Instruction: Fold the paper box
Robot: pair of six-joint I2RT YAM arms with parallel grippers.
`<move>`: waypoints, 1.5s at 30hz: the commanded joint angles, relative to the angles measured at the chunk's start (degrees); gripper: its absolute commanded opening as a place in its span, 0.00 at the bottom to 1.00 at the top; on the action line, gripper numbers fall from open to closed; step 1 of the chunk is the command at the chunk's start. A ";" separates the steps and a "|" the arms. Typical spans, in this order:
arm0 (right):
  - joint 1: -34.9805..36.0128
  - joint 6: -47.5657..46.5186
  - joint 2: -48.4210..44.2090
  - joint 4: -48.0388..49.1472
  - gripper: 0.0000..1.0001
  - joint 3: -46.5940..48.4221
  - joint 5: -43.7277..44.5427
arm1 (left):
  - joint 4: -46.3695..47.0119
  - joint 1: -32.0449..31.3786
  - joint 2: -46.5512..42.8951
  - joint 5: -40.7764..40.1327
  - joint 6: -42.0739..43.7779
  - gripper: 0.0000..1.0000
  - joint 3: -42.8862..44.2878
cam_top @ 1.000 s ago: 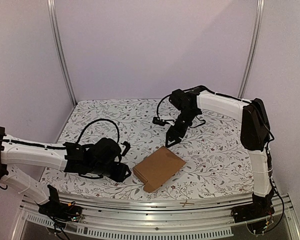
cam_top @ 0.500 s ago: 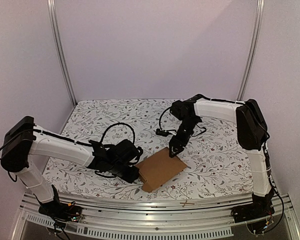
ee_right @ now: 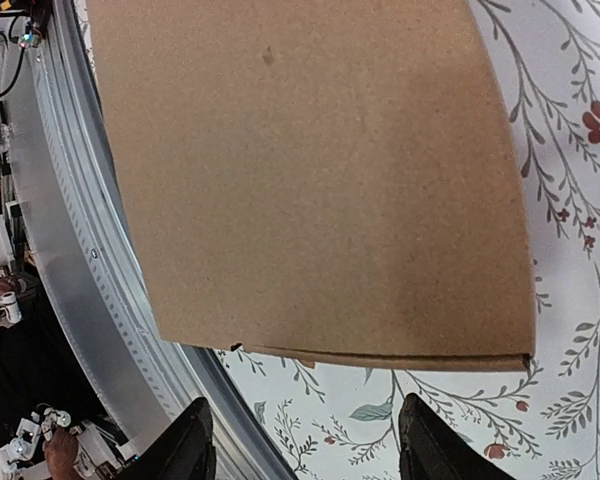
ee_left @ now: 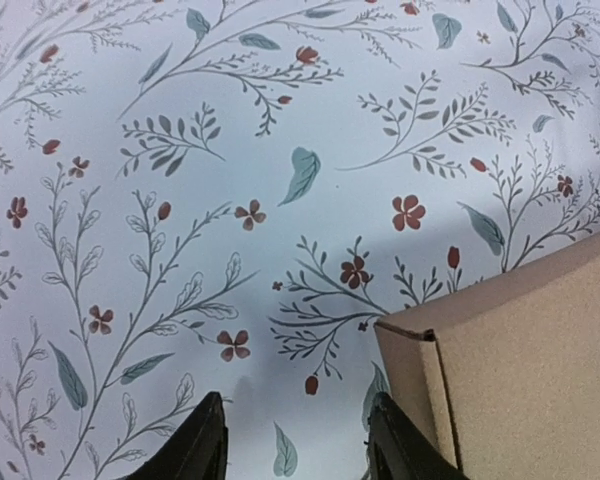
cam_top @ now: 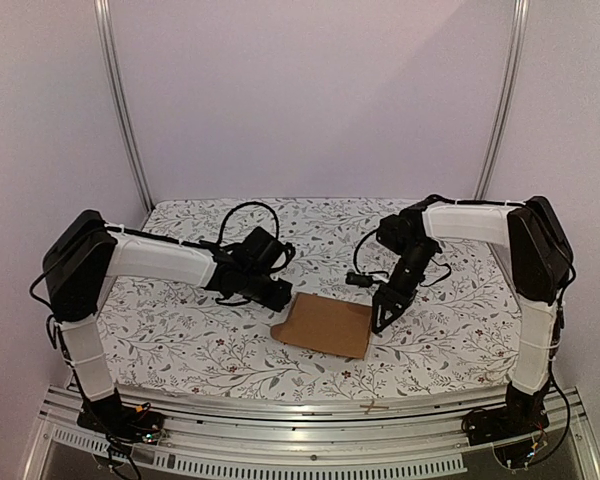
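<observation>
Just beside right pincer lies paper box.

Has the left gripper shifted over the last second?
Yes. The left gripper has moved away from the front rail, farther in and to the right, and now sits at the left corner of the paper box.

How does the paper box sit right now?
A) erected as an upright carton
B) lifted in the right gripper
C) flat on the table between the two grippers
C: the paper box lies flat on the table, with the left gripper and right gripper at opposite sides, both open.
</observation>
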 commanded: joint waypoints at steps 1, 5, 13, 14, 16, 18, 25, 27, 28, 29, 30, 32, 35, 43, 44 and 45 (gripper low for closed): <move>-3.65 -0.77 -4.72 -2.23 0.61 -0.18 -0.86 | -0.39 0.64 -4.71 -1.64 2.30 0.49 -1.82; -3.47 -1.27 -8.77 1.19 0.62 -0.16 6.08 | 0.28 0.28 -14.93 -1.65 1.27 0.53 -10.17; -1.93 -3.53 -7.56 4.41 0.63 5.88 11.14 | 10.10 -4.88 -34.28 2.50 0.58 0.59 -30.30; -1.66 -3.17 -6.70 4.37 0.63 7.02 10.55 | 12.06 -5.90 -35.69 3.26 0.67 0.59 -32.42; -0.75 -2.58 -4.43 4.60 0.63 9.00 10.60 | 16.12 -7.65 -37.23 3.45 1.36 0.59 -35.11; 0.46 -1.94 -2.63 4.65 0.63 10.95 11.50 | 17.44 -8.77 -37.27 2.53 1.36 0.59 -36.12; 4.13 -1.82 -0.14 4.50 0.64 11.22 15.36 | 15.98 -7.16 -31.25 4.65 -7.91 0.71 -30.17; 4.15 -2.06 -0.23 4.65 0.64 10.04 15.75 | 8.76 -6.05 -27.51 6.57 -11.28 0.71 -24.79; 4.17 -2.17 -0.32 4.94 0.64 9.45 15.95 | 5.70 -5.47 -25.41 7.81 -12.86 0.71 -21.35; 4.15 -2.20 -0.42 5.38 0.64 8.82 16.20 | 3.35 -4.95 -23.64 9.74 -13.42 0.70 -19.10; 4.14 -2.17 -0.38 5.81 0.64 8.42 16.36 | 1.74 -4.64 -22.19 11.10 -14.33 0.69 -17.53; 4.15 -2.20 -0.20 6.22 0.64 8.07 16.50 | -0.34 -4.38 -20.32 12.93 -15.15 0.67 -15.51; 4.21 -1.98 1.01 6.40 0.62 7.93 15.67 | -1.96 -4.07 -18.98 14.52 -16.51 0.64 -14.61; 4.15 -1.94 4.06 6.97 0.59 5.96 14.95 | -1.22 -3.30 -16.27 16.88 -17.24 0.65 -14.46; 4.14 -1.94 4.19 7.19 0.59 5.66 15.01 | -0.96 -3.17 -15.69 16.89 -16.85 0.65 -14.12; 4.15 -1.87 4.35 7.25 0.59 5.49 14.95 | -0.93 -3.00 -14.99 16.75 -16.42 0.65 -13.69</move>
